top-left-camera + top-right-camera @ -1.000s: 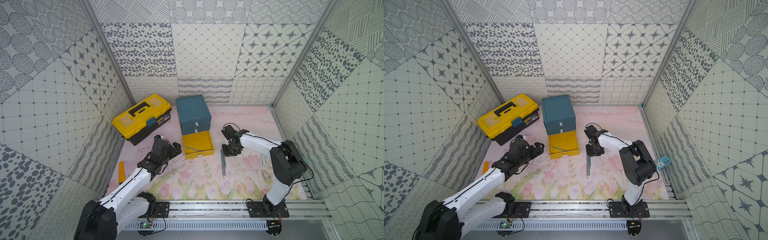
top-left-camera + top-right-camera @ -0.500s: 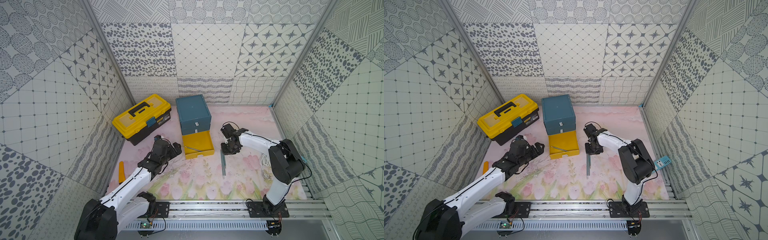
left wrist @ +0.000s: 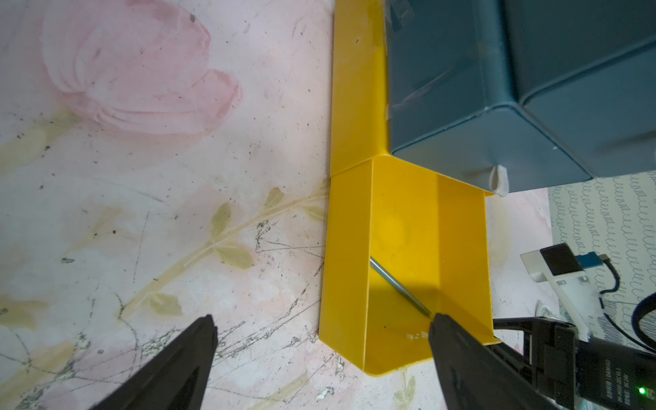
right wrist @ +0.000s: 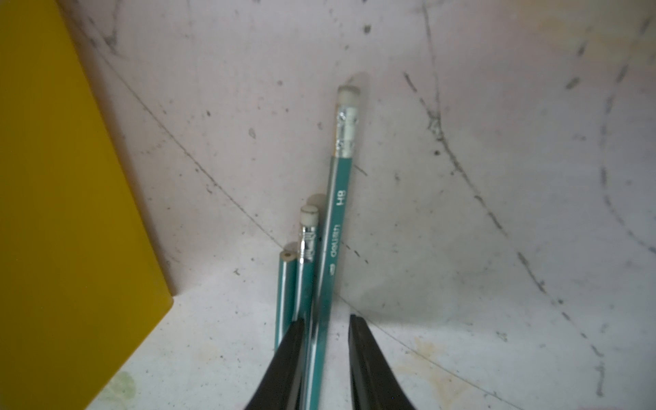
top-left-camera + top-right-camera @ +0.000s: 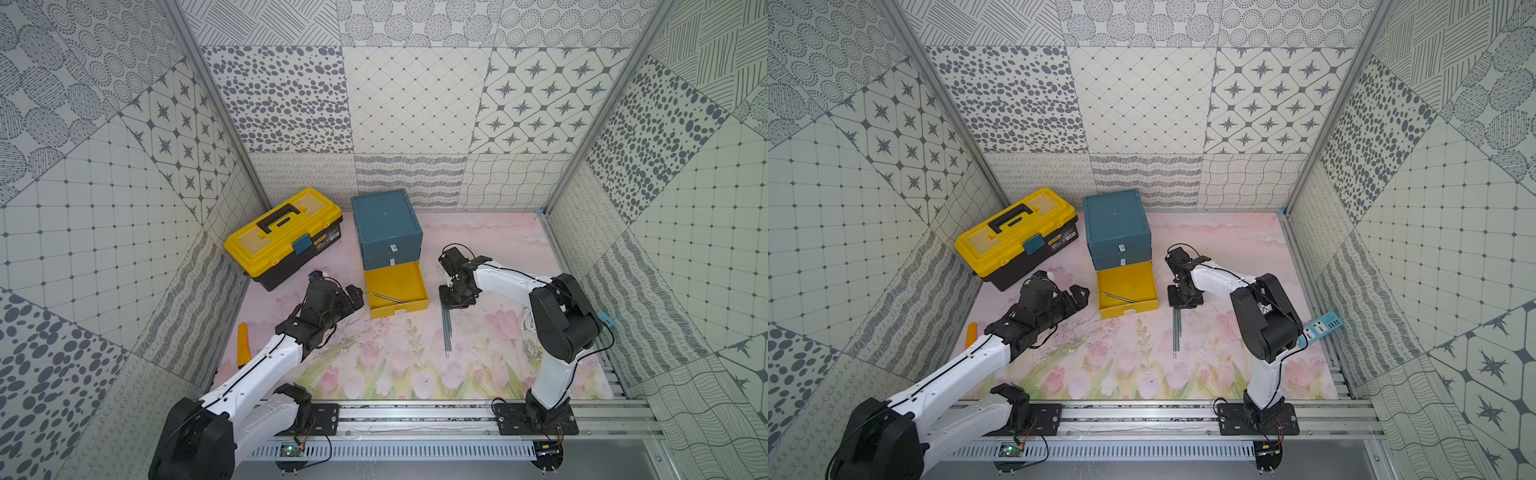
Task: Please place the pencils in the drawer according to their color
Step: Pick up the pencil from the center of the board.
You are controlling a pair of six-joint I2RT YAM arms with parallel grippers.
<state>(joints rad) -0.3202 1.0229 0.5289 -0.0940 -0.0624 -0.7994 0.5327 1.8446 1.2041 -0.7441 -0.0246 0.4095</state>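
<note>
Three teal pencils (image 5: 446,332) (image 5: 1177,332) (image 4: 333,230) lie side by side and touching on the surface (image 5: 415,374), just beside the open yellow drawer (image 5: 420,286) (image 5: 1152,286) on the right arm's side. Their long axes run front to back, nearly parallel to the drawer's side wall. The pencil nearest the drawer has its eraser end toward the front rail, and the other two have theirs toward the back wall. In the right wrist view two of them carry white erasers in silver ferrules, and the third ends in bare wood. The longest reaches farthest back.

The right pincer (image 5: 455,300) (image 5: 1185,300) (image 4: 326,319) stands over their blunt ends. Its jaws are narrowly apart and straddle the longest pencil, with a gap showing on one side, so nothing is clamped.

A fourth pencil (image 5: 386,297) (image 5: 1118,296) (image 3: 399,285) lies inside the yellow drawer near its front wall. It lies almost crosswise to the others, on a slight slant. That drawer is the lowest one, pulled out from the teal cabinet (image 5: 386,226) (image 5: 1116,224) (image 3: 497,88), whose two upper drawers are shut.

The left pincer (image 5: 353,297) (image 5: 1077,297) (image 3: 321,323) is spread wide and empty, beside the drawer's front corner.
</note>
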